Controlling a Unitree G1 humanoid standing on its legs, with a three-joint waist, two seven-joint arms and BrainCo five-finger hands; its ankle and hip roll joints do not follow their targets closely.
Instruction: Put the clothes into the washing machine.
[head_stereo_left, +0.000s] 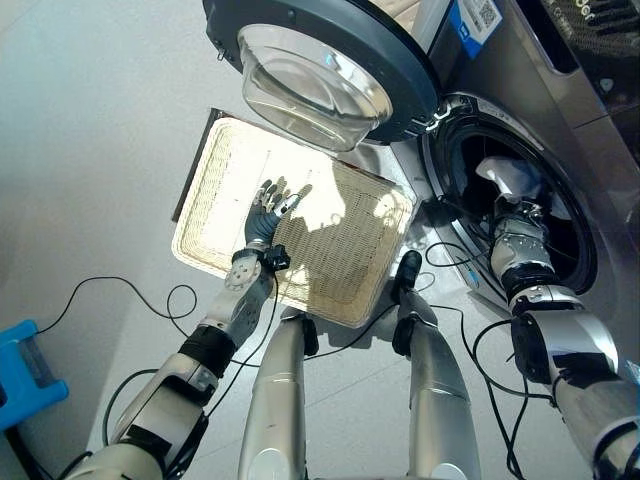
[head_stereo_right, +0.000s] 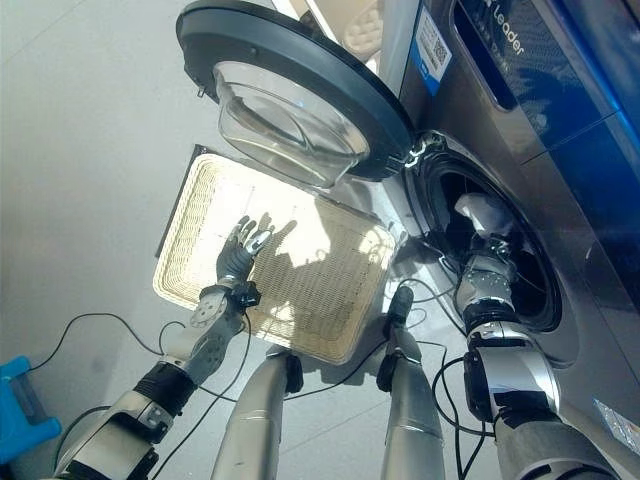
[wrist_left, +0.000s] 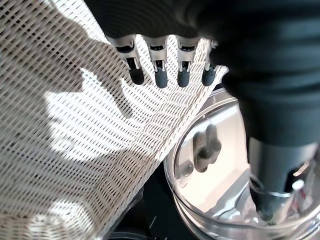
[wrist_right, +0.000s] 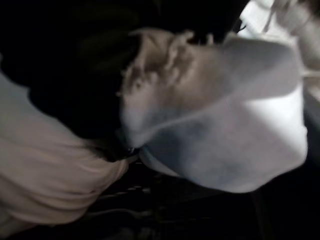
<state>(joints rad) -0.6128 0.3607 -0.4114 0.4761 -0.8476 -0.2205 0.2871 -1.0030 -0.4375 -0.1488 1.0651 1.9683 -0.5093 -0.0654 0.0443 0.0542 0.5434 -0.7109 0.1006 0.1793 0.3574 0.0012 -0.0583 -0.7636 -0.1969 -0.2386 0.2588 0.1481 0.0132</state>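
Note:
A white garment (head_stereo_left: 510, 175) lies inside the drum of the washing machine (head_stereo_left: 575, 235), beside a pale pink cloth (wrist_right: 45, 170). My right hand (head_stereo_left: 520, 214) reaches into the drum opening just below the white garment (wrist_right: 225, 135); cloth hides its fingers. My left hand (head_stereo_left: 268, 208) hovers open over the flat wicker basket (head_stereo_left: 345, 265) on the floor, fingers (wrist_left: 157, 75) straight and spread, holding nothing. No clothes show in the basket.
The round washer door (head_stereo_left: 310, 70), with its glass bowl, hangs open above the basket's far edge. A blue stool (head_stereo_left: 25, 370) stands on the floor at the lower left. Bare grey floor lies left of the basket.

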